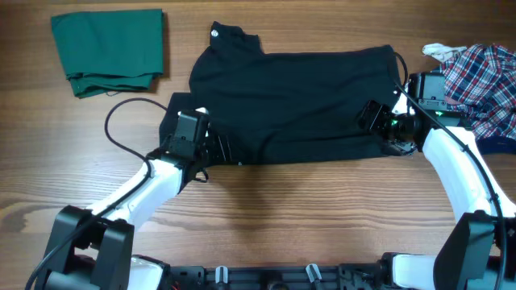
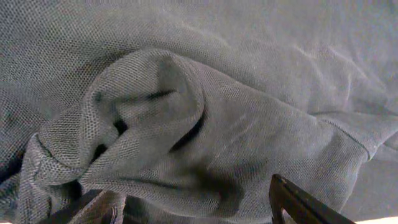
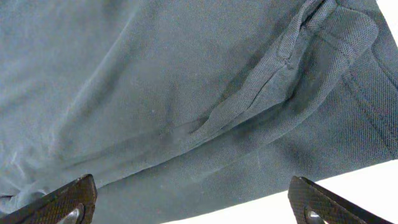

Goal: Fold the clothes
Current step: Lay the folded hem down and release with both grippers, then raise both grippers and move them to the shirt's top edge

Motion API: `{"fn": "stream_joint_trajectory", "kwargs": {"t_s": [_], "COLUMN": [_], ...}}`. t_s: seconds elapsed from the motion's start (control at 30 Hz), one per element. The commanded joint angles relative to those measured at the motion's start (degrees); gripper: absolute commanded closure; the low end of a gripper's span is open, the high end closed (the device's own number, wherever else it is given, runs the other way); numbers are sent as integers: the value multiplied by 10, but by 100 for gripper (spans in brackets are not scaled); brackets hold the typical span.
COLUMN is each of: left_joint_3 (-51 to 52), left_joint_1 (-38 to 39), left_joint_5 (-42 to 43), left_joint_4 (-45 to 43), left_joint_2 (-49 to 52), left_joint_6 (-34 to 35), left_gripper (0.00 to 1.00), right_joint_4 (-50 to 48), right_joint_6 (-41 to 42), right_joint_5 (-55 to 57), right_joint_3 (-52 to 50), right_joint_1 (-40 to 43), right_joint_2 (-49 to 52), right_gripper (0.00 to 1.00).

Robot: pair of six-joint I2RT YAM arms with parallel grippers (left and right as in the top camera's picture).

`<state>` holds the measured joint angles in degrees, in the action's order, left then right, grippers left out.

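Right gripper (image 3: 193, 202), black shirt (image 1: 298, 97), white mark (image 1: 215, 33)

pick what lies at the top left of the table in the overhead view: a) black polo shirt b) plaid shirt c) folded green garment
c: the folded green garment lies top left, while the black polo shirt is spread mid-table and the plaid shirt is bunched at the right edge.

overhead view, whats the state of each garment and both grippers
black polo shirt: partly folded, bunched at its left end
green garment: folded
plaid shirt: crumpled, unfolded
left gripper: open, above the bunched fabric
right gripper: open, above the polo's right end
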<state>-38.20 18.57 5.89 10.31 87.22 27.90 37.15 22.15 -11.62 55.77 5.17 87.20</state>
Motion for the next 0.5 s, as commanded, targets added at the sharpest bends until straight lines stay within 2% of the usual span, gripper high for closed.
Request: {"fn": "stream_joint_trajectory", "kwargs": {"t_s": [0.0, 0.13, 0.2, 0.27, 0.47], "left_joint_3": [-1, -1, -1, -1, -1], "left_joint_1": [-5, -5, -5, -5, -5], "left_joint_5": [-18, -71, -111, -149, -205], "left_joint_4": [-2, 3, 5, 9, 24], "left_joint_2": [5, 4, 2, -6, -64], "left_joint_6": [-5, -5, -5, -5, -5], "left_gripper": [25, 24, 18, 14, 11], "right_joint_4": [-3, -22, -28, -39, -61], "right_joint_6": [-11, -10, -9, 5, 38], "right_joint_5": [10, 86, 108, 108, 108], "right_joint_3": [4, -19, -20, -20, -20], "right_joint_1": [1, 1, 1, 1, 1], "right_joint_2": [-5, 3, 16, 26, 31], "right_gripper": [0, 0, 0, 0, 0]}}
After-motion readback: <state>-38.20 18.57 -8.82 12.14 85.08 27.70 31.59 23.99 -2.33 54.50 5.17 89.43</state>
